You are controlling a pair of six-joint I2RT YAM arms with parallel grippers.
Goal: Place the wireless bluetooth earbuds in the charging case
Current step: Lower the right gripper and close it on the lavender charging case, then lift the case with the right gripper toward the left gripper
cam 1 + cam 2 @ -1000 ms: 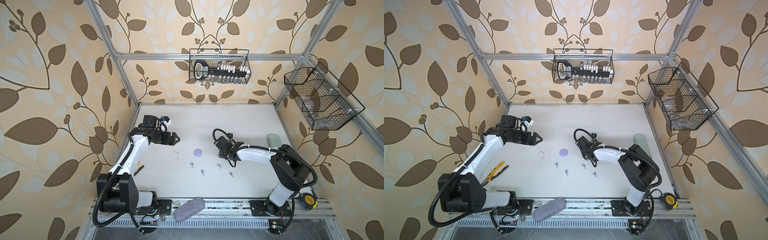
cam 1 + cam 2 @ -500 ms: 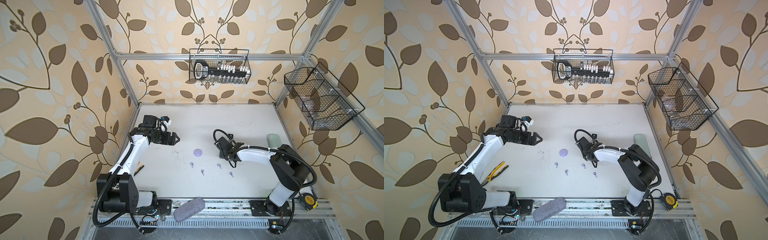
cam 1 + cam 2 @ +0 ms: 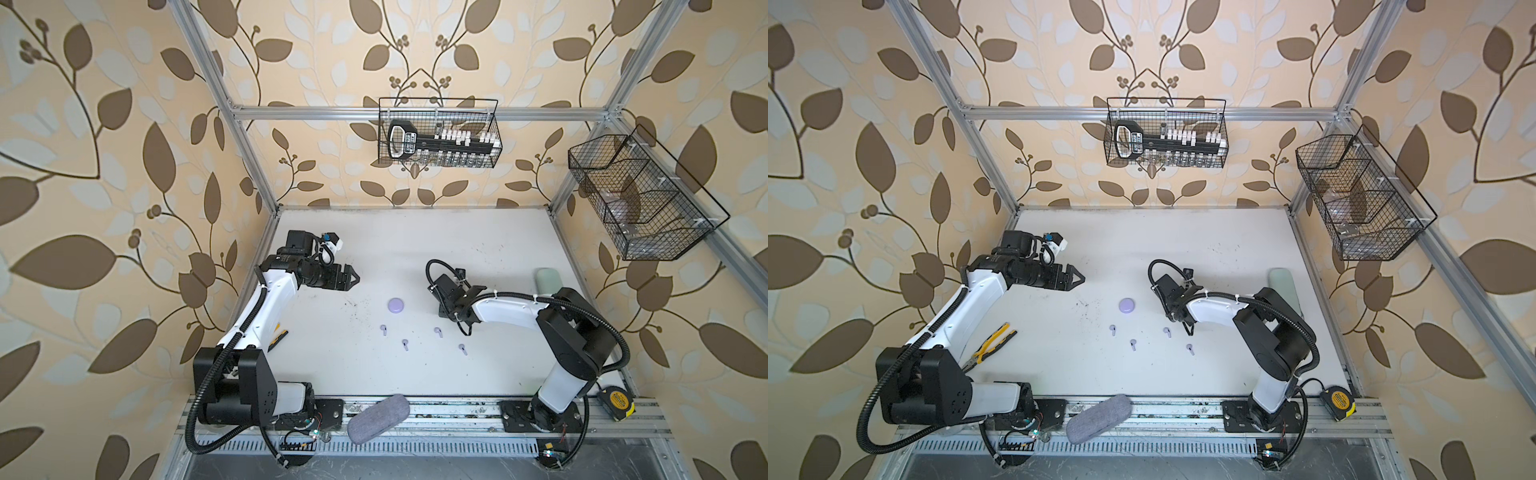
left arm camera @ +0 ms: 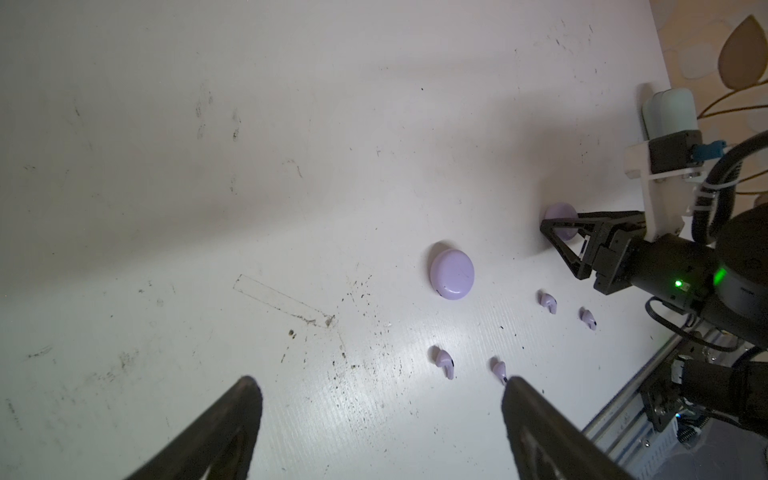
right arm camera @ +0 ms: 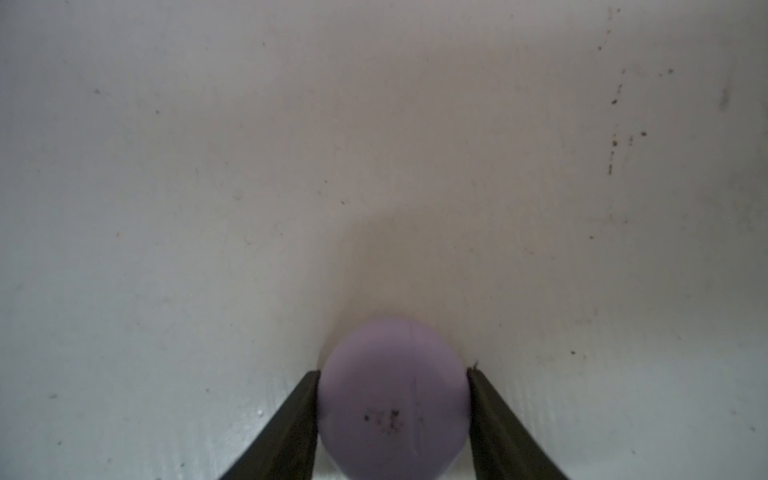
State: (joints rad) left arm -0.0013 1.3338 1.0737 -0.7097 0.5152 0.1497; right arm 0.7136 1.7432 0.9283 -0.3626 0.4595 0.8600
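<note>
Both alike: left arm [image 3: 262, 316] at frame left, right arm [image 3: 507, 309] at right, w/ white link shells, black joints & bases, black ribbed cable conduit [image 3: 199, 399]. Right arm's wrist has green LED [image 4: 678, 284], white cam bracket [image 4: 656, 195] & zip ties; left gripper [image 4: 379, 380] fingers are dark wedges.

Lavender earbuds [image 3: 405, 344] lying loose below a round charging case [image 3: 395, 305]
Four earbuds lie apart in a zigzag row at the centre of both top views; the charging case, closed, lies flat just above them; a second case [image 5: 392, 399] lies flat too.
</note>
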